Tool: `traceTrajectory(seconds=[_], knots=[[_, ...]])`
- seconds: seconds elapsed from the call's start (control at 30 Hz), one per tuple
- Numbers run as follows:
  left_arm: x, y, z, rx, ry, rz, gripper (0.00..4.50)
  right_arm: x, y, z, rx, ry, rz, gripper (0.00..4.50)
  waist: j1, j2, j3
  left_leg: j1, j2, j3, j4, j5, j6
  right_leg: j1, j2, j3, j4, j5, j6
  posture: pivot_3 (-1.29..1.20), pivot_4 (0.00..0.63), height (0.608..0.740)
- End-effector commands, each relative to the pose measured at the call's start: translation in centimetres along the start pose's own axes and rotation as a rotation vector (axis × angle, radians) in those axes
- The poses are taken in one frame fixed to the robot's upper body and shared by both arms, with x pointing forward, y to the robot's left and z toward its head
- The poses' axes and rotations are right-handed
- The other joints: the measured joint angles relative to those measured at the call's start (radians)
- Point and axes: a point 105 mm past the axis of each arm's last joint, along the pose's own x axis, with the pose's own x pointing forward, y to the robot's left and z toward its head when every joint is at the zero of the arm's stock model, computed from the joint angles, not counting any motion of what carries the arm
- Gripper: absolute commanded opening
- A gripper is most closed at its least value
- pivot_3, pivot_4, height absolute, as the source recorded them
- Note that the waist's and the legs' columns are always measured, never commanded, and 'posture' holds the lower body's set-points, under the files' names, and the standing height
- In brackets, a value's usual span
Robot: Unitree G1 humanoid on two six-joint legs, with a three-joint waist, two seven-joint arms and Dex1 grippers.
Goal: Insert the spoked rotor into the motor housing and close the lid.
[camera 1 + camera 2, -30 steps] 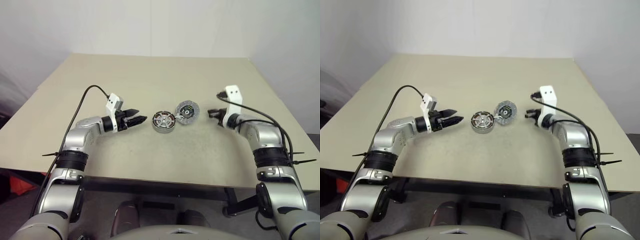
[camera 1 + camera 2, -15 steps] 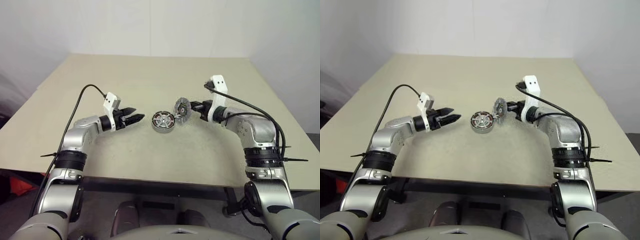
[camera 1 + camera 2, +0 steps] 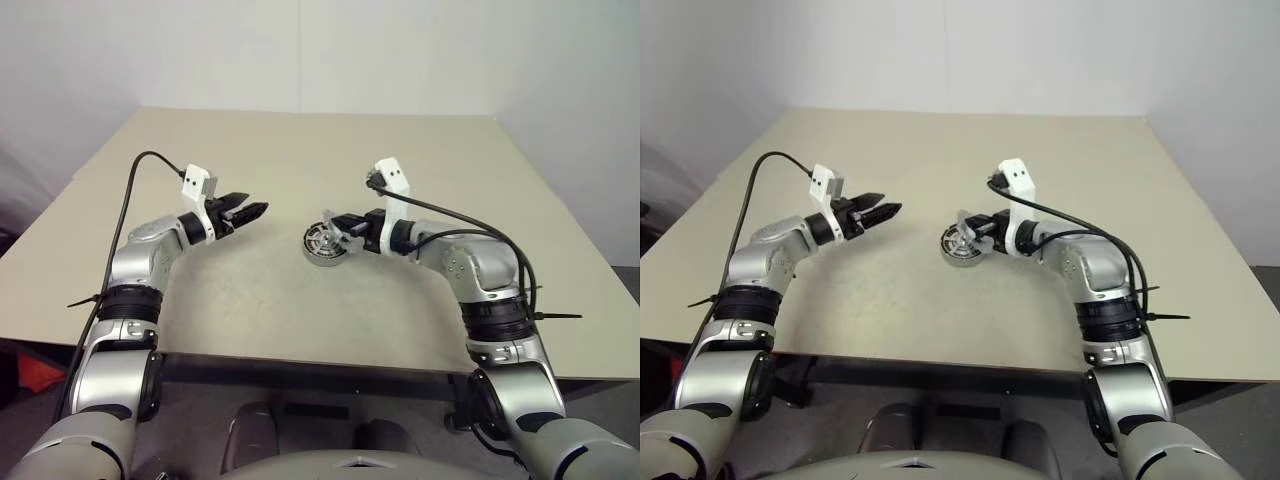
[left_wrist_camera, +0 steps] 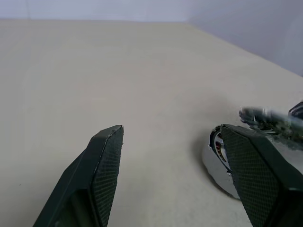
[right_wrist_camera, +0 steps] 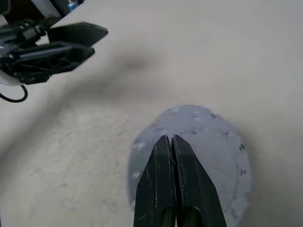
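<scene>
Beige tabletop [image 3: 300,300] runs back to a pale wall in the left eye view. On it the right gripper [image 3: 335,222] reaches in from the right with its fingers pressed together, and the lid [image 3: 328,226] tilts over the motor housing [image 3: 322,246] just ahead of and under the fingertips. The spoked rotor [image 3: 318,238] shows as a spoked face inside the housing, so insertion looks done and closing the lid is the step in hand. The left gripper [image 3: 243,210] hovers well off to the far side of the housing, fingers spread and holding nothing.

From the right eye view the same layout repeats; whether the lid touches the right fingertips I cannot tell.

Across in the left wrist view, the housing sits just beyond one open fingertip, copper windings visible at its side, with the lid's edge raised above it, a gap the head views barely resolve.

Looking along the clenched fingers in the right wrist view, the lid's plain silvery back lies right beneath the tips, hiding the housing. Next, I judge, comes a steady downward press until the lid seats flat.
</scene>
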Motion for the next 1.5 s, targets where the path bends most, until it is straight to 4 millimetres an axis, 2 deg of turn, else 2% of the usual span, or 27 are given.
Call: traceTrajectory(seconds=[0.03, 0.23, 0.43, 0.53, 0.63, 0.73, 0.87, 1.2, 1.23, 1.5], knots=[[0.2, -0.1, 2.1, 0.056, -0.05, -0.002, 3.47, 1.1, -0.3, 0.0, -0.012, -0.002, -0.022, 0.04, 0.0, 0.0, 0.0, 0.0, 0.0, 0.0, 0.0, 0.0, 0.0, 0.0, 0.0, 0.0, 0.0, 0.0, 0.0, 0.0, 0.0, 0.74], [0.9, -0.3, 2.6, 0.064, -0.067, -0.004, 3.47, 2.6, -1.0, -1.6, 0.008, 0.023, -0.047, 0.04, 0.001, 0.0, 0.0, -0.001, 0.0, 0.0, 0.0, 0.0, 0.0, -0.001, 0.0, 0.0, 0.0, 0.0, 0.0, 0.0, 0.0, 0.74], [2.2, -1.0, 3.0, 0.056, -0.09, -0.019, 3.47, 2.8, -0.8, -3.1, -0.052, 0.036, -0.022, 0.04, 0.0, -0.001, 0.0, 0.0, 0.0, 0.0, 0.0, 0.0, 0.0, 0.001, -0.001, 0.0, 0.0, 0.0, 0.0, 0.0, 0.0, 0.74], [2.7, -1.5, 2.8, 0.05, -0.091, -0.037, 3.47, 2.2, -0.4, -1.4, -0.084, -0.067, 0.022, 0.04, 0.0, -0.001, 0.0, 0.0, 0.0, 0.0, 0.0, 0.0, 0.0, 0.001, 0.0, 0.0, 0.0, 0.0, 0.0, 0.0, 0.0, 0.74], [2.9, -1.9, 2.2, 0.038, -0.08, -0.059, 3.47, 1.0, 0.1, 1.4, -0.117, -0.201, 0.082, 0.04, 0.001, -0.001, 0.0, 0.0, 0.0, 0.0, 0.0, 0.0, 0.0, 0.0, 0.0, 0.0, 0.0, 0.0, 0.0, 0.0, 0.0, 0.74], [3.0, -2.1, 1.6, 0.035, -0.062, -0.068, 3.47, 0.2, 0.1, 2.3, -0.209, -0.244, 0.091, 0.04, 0.001, -0.001, 0.0, -0.001, 0.0, 0.0, 0.0, 0.0, 0.001, 0.0, 0.0, 0.0, 0.0, 0.0, 0.0, 0.0, 0.0, 0.74], [3.2, -2.4, 0.8, 0.03, -0.038, -0.08, 3.47, -0.6, 0.0, 2.2, -0.275, -0.244, 0.12, 0.86, 0.0, -0.001, 0.0, -0.001, 0.0, 0.0, 0.0, -0.001, 0.001, 0.0, 0.0, 0.0, 0.0, 0.0, 0.0, 0.0, 0.0, 0.74], [2.9, -2.3, 0.9, 0.032, -0.037, -0.076, 3.47, -0.2, 0.0, 0.3, -0.282, -0.205, 0.157, 4.32, 0.0, -0.001, 0.0, -0.001, 0.0, 0.0, 0.0, -0.002, 0.004, 0.0, 0.0, 0.0, -0.001, 0.0, 0.0, 0.0, 0.0, 0.74], [2.9, -2.2, 0.9, 0.033, -0.036, -0.076, 3.47, 0.0, -0.1, 0.1, -0.292, -0.197, 0.149, 4.44, 0.0, -0.001, 0.0, -0.001, 0.0, 0.0, 0.0, -0.002, 0.004, 0.0, 0.0, 0.0, -0.001, 0.0, 0.0, 0.0, 0.0, 0.74], [2.7, -2.1, 0.9, 0.038, -0.037, -0.066, 3.47, 1.4, -1.5, -1.9, -0.329, -0.126, 0.083, 4.44, 0.0, -0.001, 0.0, -0.001, 0.0, 0.0, 0.0, -0.002, 0.004, 0.0, 0.0, 0.0, -0.001, 0.0, 0.0, 0.0, 0.0, 0.74]])
